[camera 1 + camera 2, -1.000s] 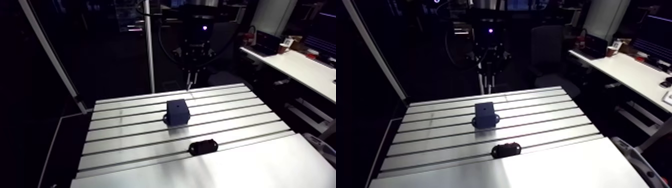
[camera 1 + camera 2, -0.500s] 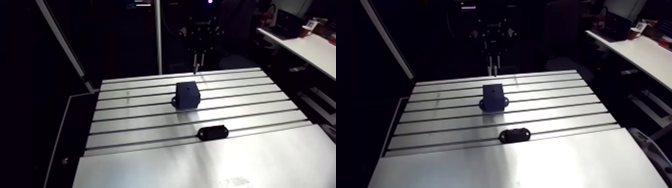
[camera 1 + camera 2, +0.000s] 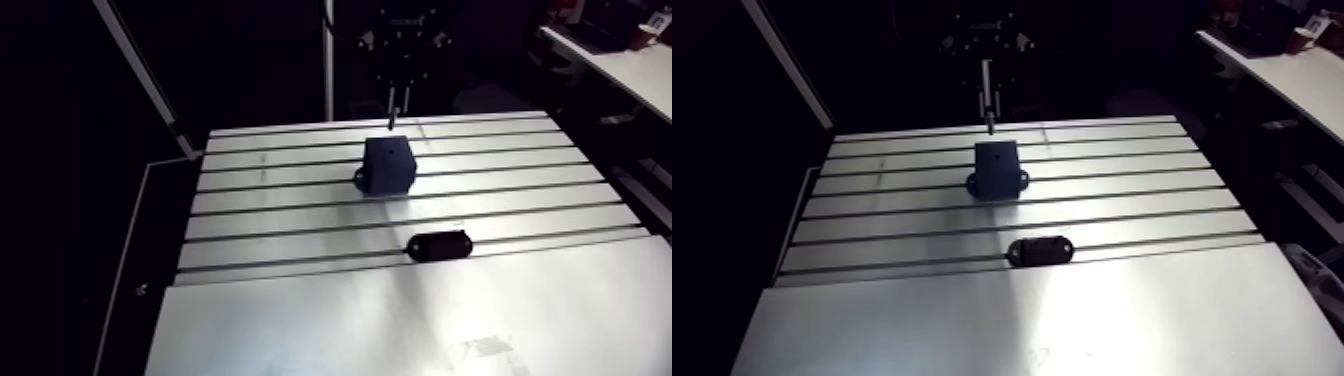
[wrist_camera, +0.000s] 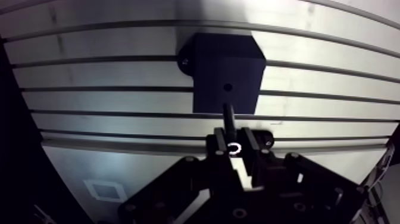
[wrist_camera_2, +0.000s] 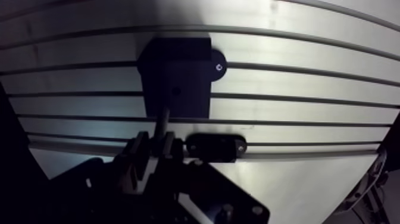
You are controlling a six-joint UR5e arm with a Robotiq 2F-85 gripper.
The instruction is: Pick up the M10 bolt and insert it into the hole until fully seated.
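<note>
Bolt: the M10 bolt [image 4: 228,116] sits between the fingers [image 4: 219,143]. Its head end is pinched there and its dark shank reaches out past the fingertips toward the block.
Fingers: the two are only narrowly parted, clenched on the bolt's head end, and touch nothing else that can be seen.
Gripper: the gripper [image 4: 233,138] hangs above the bench [image 4: 107,101], over the far side of the block.
Block: the dark blue block [image 4: 223,65] stands on the slotted bench just ahead of the fingers, with a small ear at its foot.
Hole: the hole [image 4: 227,87] is a small round opening in the block's top face. In the wrist view it lies just beyond the bolt's tip, nearly in line with the shank.
Tip: in the arm view the tip hangs at about 12 o'clock from the block, just above its top face and not in the hole.
Black piece: a small black oval piece [image 5: 215,147] lies on the bench at about 5 o'clock from the block in the arm view, apart from it.
</note>
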